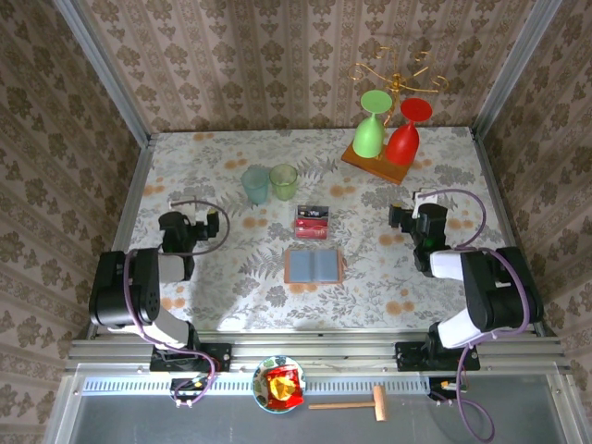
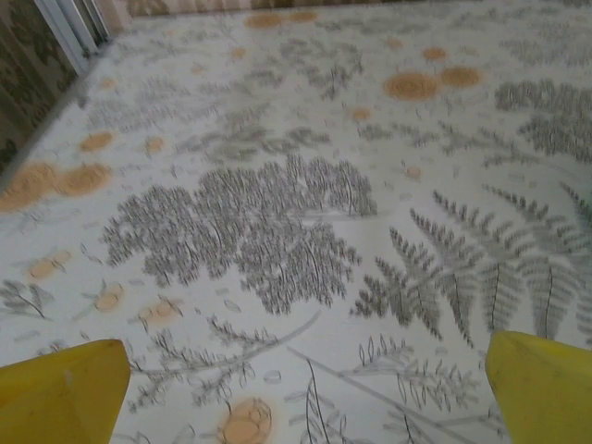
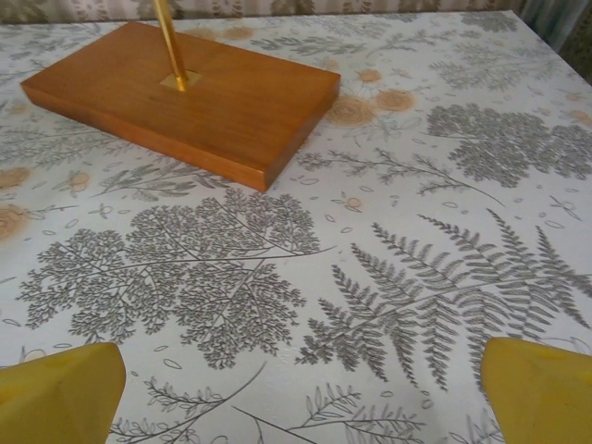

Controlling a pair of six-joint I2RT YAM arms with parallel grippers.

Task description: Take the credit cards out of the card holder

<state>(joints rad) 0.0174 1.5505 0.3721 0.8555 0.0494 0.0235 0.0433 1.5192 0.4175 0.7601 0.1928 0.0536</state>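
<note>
Card holder [image 1: 314,265] lies open and flat mid-desk [image 1: 217,289]. Credit cards [image 1: 313,222] sit stacked just beyond it, apparently already out. Left fingers [image 2: 60,393] and right fingers [image 3: 536,388] are spread wide and empty, moving slowly, well to either side, likely to keep clear.

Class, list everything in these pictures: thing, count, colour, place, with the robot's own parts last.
card holder: one, grey-blue inside, open at mid-table
credit cards: at least two, red and dark, beyond the card holder
blue-grey tumbler: one, beyond the cards, leftward
green tumbler: one, right beside it
green goblet: one, upside down, far right
red goblet: one, upside down beside it
wooden board: one, brown, under the goblets
bowl: one, near ledge, holds a red-and-yellow packet
mallet: one, wooden, beside the bowl
left pincer: one, yellow, open over the table
right pincer: one, yellow, open near the board
</note>
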